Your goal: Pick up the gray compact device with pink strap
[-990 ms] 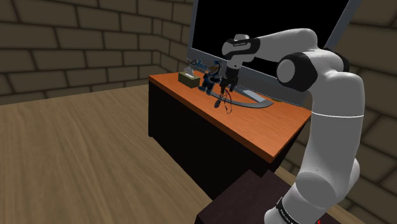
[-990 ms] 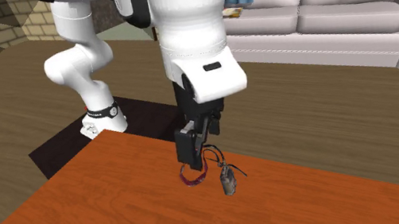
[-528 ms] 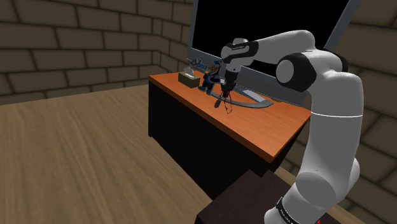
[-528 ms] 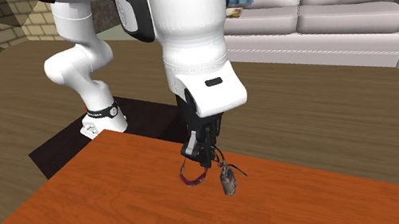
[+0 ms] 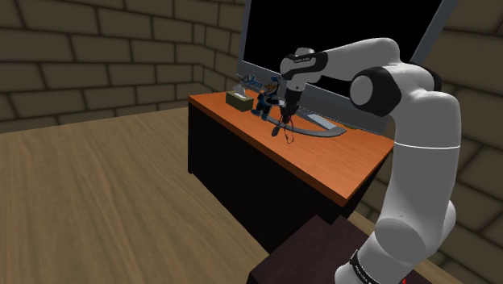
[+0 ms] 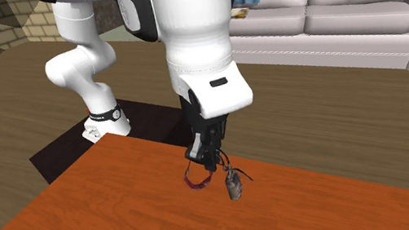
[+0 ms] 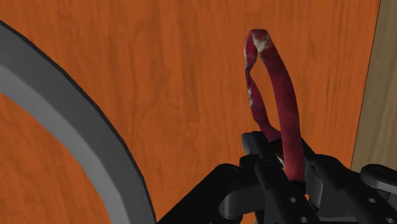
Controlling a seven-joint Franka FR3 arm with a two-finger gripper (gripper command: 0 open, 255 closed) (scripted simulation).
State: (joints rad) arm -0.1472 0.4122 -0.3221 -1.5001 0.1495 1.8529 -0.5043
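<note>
The small gray device [image 6: 233, 186] stands on the orange wooden desk [image 6: 127, 220], close to its edge. Its dark pink strap [image 6: 197, 182] loops out beside it. My black gripper [image 6: 209, 155] reaches down at a tilt right over it and is shut. In the wrist view the strap [image 7: 280, 108] rises as a loop from between my fingers [image 7: 259, 167], which clasp its lower end; the device body is hidden behind them. In the shoulder view the gripper [image 5: 287, 114] is at the desk's middle, with the strap [image 5: 282, 130] just below it.
A large black monitor [image 5: 347, 40] on a curved grey foot [image 5: 321, 129] stands behind the gripper; the foot [image 7: 57, 121] lies close beside it. A tissue box [image 5: 238, 100] and a blue object [image 5: 264, 103] sit at the desk's far end. A pale sofa [image 6: 328, 10] stands beyond the desk.
A second ago the fingers stood open over the strap; they have closed on it, and the hand has tilted. In the last half second nothing has moved.
</note>
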